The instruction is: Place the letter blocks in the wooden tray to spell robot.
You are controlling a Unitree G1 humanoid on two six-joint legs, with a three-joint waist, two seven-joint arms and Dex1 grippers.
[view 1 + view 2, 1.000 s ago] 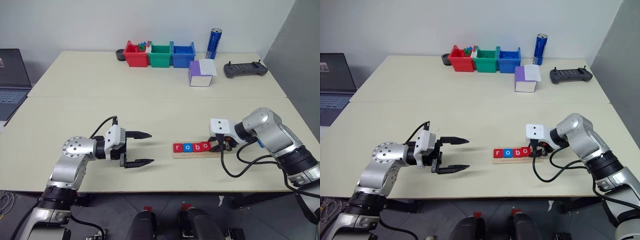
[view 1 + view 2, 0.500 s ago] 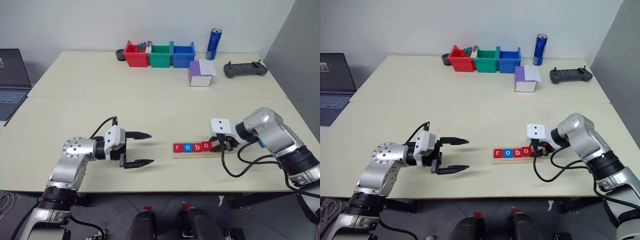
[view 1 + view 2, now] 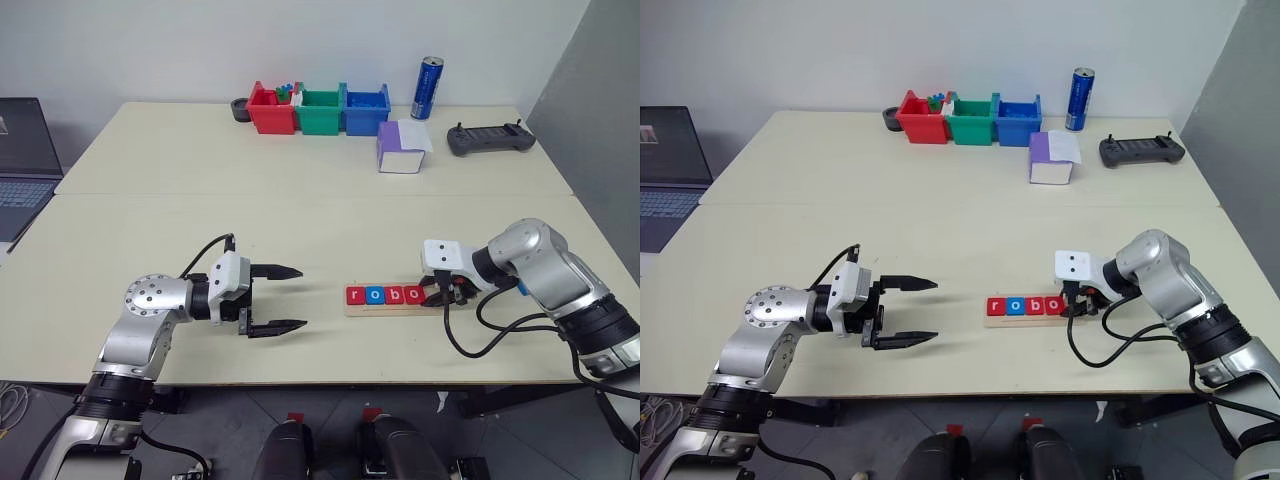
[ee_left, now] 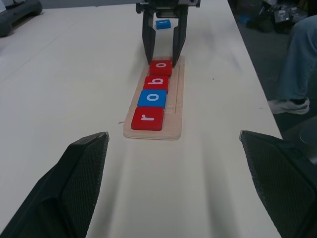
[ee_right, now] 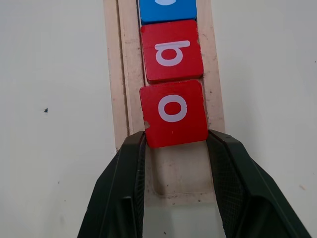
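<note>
The wooden tray (image 3: 395,309) lies on the table in front of me, right of centre. In its groove sit several letter blocks in a row: red r (image 4: 147,118), blue o (image 4: 152,98), red b (image 4: 156,83) and red o (image 5: 173,111). My right gripper (image 5: 176,141) points down at the tray's right end. Its two fingers press on the near corners of the red o, which sits slightly askew in the groove. A loose blue block (image 4: 162,23) lies on the table behind that gripper. My left gripper (image 3: 302,297) hovers wide open and empty, left of the tray and aimed at it.
Red (image 3: 271,108), green (image 3: 321,110) and blue (image 3: 366,110) bins line the far edge, with a blue can (image 3: 427,88), a purple and white box (image 3: 402,146) and a controller (image 3: 490,140). A laptop (image 3: 20,160) is at far left. A person's leg (image 4: 294,64) stands beyond the table's near edge.
</note>
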